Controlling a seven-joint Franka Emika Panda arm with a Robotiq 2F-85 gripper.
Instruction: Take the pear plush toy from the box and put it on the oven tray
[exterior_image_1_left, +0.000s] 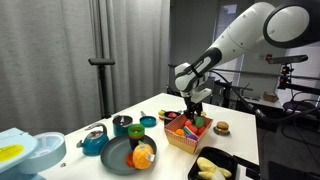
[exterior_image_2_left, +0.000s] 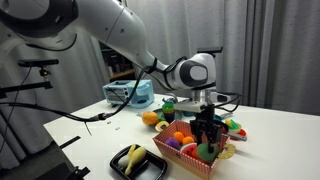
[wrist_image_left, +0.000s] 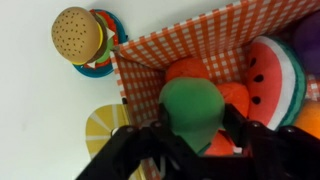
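Observation:
The pear plush toy (wrist_image_left: 192, 108) is bright green and lies in the box (wrist_image_left: 180, 45), whose red-checked inner wall shows in the wrist view. My gripper (wrist_image_left: 192, 125) is down in the box, with a finger pressed against each side of the pear. Orange and red plush toys lie under and beside it. In both exterior views the gripper (exterior_image_1_left: 196, 112) (exterior_image_2_left: 208, 140) reaches into the box (exterior_image_1_left: 180, 140) (exterior_image_2_left: 185, 158). The black oven tray (exterior_image_1_left: 228, 157) (exterior_image_2_left: 150, 170) stands next to the box and holds yellow banana-like toys.
A watermelon plush (wrist_image_left: 275, 70) lies in the middle of the box. A burger toy (wrist_image_left: 78, 33) and a lemon slice toy (wrist_image_left: 100, 125) lie on the white table outside the box. A round dark plate (exterior_image_1_left: 118, 158) holds an orange toy, with a blue kettle and pot nearby.

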